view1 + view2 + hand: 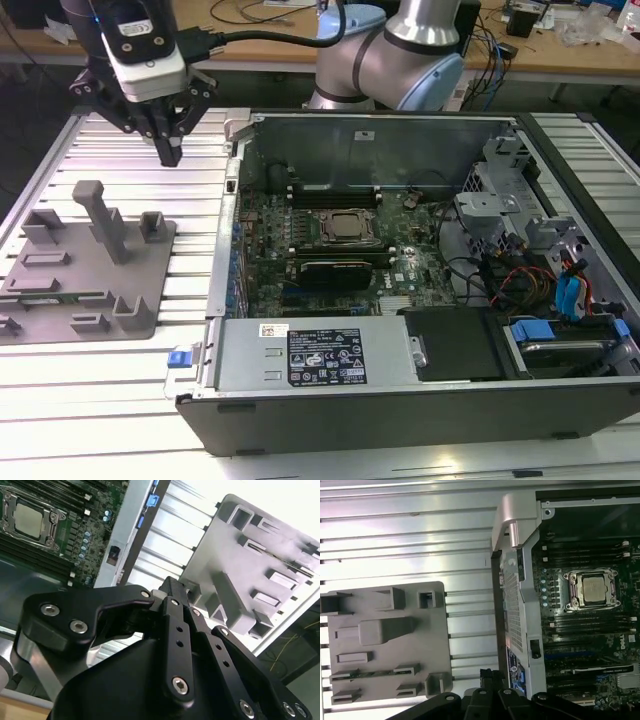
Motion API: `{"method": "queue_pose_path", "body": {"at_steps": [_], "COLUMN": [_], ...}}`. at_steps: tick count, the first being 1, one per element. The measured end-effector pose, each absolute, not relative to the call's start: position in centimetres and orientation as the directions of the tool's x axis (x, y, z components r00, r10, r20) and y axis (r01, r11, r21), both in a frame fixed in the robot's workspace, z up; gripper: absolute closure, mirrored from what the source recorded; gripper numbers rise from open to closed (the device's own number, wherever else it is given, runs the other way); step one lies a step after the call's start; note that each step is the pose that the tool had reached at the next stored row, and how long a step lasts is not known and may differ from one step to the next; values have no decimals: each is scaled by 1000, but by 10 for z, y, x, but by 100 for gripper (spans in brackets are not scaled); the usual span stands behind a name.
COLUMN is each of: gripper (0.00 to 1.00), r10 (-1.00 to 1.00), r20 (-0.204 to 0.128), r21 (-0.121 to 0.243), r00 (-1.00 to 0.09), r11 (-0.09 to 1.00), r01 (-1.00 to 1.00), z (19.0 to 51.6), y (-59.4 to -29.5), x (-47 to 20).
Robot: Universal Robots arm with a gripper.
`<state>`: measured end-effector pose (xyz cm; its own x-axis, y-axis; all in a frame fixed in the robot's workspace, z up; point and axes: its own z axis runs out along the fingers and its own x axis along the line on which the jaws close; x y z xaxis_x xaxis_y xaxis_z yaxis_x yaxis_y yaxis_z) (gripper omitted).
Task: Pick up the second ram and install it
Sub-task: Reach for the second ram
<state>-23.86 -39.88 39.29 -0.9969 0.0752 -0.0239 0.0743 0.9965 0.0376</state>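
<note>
Nearest me the open computer case (420, 420) is sitting on the bench (100, 400). At the exterior view's left the second ram (55, 297) is lying in a grey holder (155, 255), the gripper (170, 155) hovering beyond, fingers together, empty. Looks light, stiff, fragile: grip its long edges.

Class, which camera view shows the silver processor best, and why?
The first wrist view: the processor is seen face-on and whole. The exterior view shows it at a slant; the second wrist view shows it tilted.
</note>
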Motion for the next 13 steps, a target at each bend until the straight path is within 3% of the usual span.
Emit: {"method": "queue_pose_path", "body": {"at_steps": [13], "gripper": [92], "r10": [75], "r20": [-24], "r21": [38], "r00": [-997], "r11": [997], "r01": [74], "z": [391], "y": [-399], "x": [-298]}}
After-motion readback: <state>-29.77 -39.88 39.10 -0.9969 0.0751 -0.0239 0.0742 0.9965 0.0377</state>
